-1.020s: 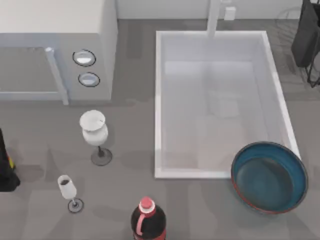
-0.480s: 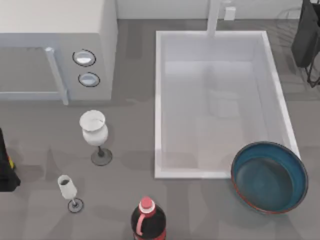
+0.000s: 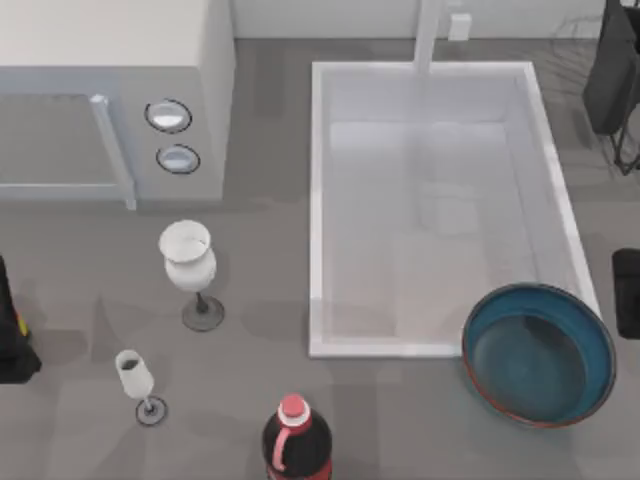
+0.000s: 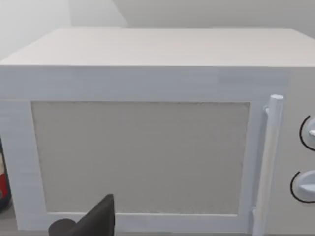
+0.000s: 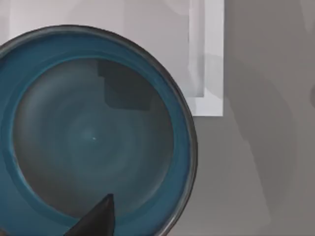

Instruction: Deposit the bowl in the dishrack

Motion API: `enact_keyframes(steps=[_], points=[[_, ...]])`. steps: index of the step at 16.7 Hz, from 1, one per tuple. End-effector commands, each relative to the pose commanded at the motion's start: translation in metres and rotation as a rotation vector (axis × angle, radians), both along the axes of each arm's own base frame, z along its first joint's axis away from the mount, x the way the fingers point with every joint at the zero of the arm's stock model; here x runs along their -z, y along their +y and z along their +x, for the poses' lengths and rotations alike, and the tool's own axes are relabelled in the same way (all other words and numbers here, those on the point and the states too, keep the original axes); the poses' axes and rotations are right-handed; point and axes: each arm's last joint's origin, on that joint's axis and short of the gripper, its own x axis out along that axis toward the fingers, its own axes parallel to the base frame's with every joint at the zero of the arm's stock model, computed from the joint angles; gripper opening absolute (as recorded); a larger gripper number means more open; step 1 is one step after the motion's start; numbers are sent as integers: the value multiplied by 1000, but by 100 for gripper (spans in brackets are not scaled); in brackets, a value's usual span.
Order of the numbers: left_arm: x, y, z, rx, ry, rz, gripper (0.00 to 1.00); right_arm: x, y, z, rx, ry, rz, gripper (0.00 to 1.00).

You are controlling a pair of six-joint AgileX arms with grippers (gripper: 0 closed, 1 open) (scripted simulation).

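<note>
The bowl (image 3: 538, 353), teal-blue inside with a reddish-brown rim, sits on the counter at the front right, overlapping the front right corner of the white sink (image 3: 316, 200). In the right wrist view the bowl (image 5: 88, 132) lies directly below the camera, with one dark finger (image 5: 98, 219) over its near edge. My right gripper (image 3: 629, 292) is a dark block at the right edge, just beyond the bowl's far right rim. Thin dark wires of the dishrack (image 3: 572, 32) show at the back right. My left arm (image 3: 10, 340) rests at the left edge, facing the microwave (image 4: 147, 147).
A white microwave (image 3: 110, 90) stands at the back left. On the counter in front of it are a large wine glass (image 3: 187, 262) and a small wine glass (image 3: 135, 378). A cola bottle (image 3: 296, 440) stands at the front edge. A faucet (image 3: 428, 30) rises behind the sink.
The dark block of my right gripper has come into the top view at the right edge beside the bowl. The bowl and the other things have not moved.
</note>
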Motion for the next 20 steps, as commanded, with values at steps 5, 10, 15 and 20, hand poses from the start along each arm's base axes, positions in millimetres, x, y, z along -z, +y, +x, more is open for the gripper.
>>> enact_keyframes(steps=[5,10,15,20], points=[[0,0,0,0,0,0,100,-1,24,36,4,246,-65,100],[0,0,0,0,0,0,100,-1,30,43,5,288,-82,100],[0,0,0,0,0,0,100,10,29,45,6,290,-82,100],[0,0,0,0,0,0,100,62,31,54,5,282,-80,100]])
